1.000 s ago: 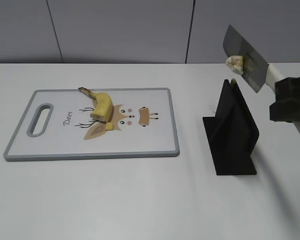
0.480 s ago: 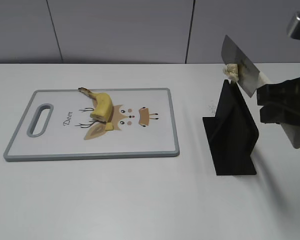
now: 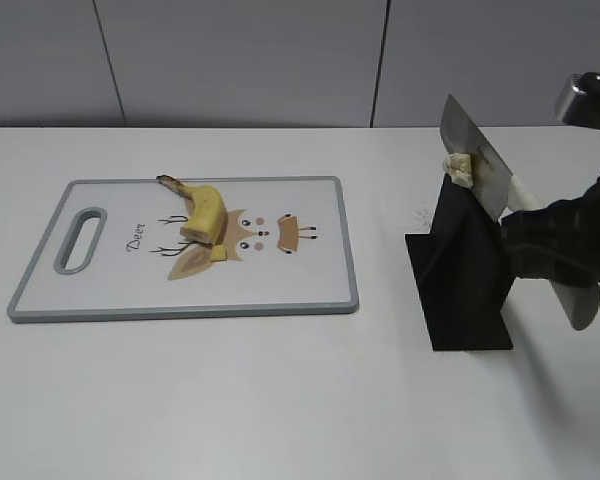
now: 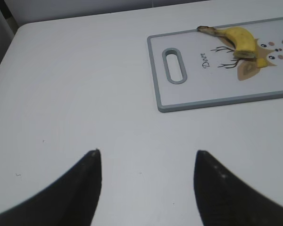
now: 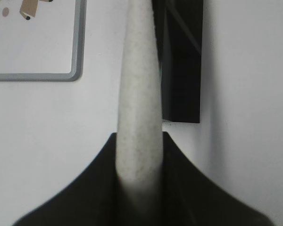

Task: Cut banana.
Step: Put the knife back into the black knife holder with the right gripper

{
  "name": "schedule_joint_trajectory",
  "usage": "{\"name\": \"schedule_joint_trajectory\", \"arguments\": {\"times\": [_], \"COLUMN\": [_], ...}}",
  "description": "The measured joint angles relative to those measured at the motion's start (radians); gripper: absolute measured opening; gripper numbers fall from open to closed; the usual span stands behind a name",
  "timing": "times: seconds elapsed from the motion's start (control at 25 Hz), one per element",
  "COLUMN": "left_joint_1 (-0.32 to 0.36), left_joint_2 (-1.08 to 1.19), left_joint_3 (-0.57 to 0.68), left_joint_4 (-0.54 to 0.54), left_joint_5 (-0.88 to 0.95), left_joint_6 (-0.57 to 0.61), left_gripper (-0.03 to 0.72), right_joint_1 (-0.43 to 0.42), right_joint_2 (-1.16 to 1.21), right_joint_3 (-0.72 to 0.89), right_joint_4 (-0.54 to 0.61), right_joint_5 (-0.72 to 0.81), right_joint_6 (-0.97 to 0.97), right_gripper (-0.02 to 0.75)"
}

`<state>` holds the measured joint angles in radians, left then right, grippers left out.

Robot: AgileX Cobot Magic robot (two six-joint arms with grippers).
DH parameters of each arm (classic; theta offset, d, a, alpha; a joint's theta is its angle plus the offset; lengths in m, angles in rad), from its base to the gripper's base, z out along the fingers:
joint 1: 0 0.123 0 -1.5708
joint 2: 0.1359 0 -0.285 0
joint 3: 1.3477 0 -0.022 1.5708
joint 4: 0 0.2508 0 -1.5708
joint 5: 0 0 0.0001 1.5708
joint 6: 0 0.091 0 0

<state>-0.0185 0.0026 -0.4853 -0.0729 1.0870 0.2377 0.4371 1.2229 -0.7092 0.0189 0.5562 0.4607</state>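
A cut banana [image 3: 204, 209] lies on the grey-rimmed cutting board [image 3: 280, 300] at the left; it also shows in the left wrist view [image 4: 240, 39]. A small yellow piece [image 3: 220, 254] lies beside its cut end. My right gripper [image 3: 550, 245] is shut on the white handle [image 5: 139, 94] of a knife [image 3: 477, 170]. The blade is tilted above the black knife stand [image 3: 465, 265], with a lump of banana [image 3: 460, 167] stuck to it. My left gripper [image 4: 146, 157] is open and empty over bare table, left of the board, out of the exterior view.
The black stand [image 5: 181, 61] stands right of the board on the white table. A grey panelled wall runs behind the table.
My right gripper has brought the knife down and to the left, so the blade now sits close over the top of the black stand. The banana and board have not moved.
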Motion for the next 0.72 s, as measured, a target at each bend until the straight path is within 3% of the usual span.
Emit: {"name": "schedule_joint_trajectory", "arguments": {"times": [0.72], "left_joint_1": [0.000], "left_joint_2": [0.000], "left_joint_3": [0.000], "left_joint_4": [0.000], "left_joint_5": [0.000], "left_joint_6": [0.000], "left_gripper": [0.591], "right_joint_1": [0.002], "right_joint_2": [0.054], "right_joint_3": [0.033], "right_joint_4": [0.059], "right_joint_5": [-0.031], "right_joint_6": [0.000], "right_gripper": [0.173]}}
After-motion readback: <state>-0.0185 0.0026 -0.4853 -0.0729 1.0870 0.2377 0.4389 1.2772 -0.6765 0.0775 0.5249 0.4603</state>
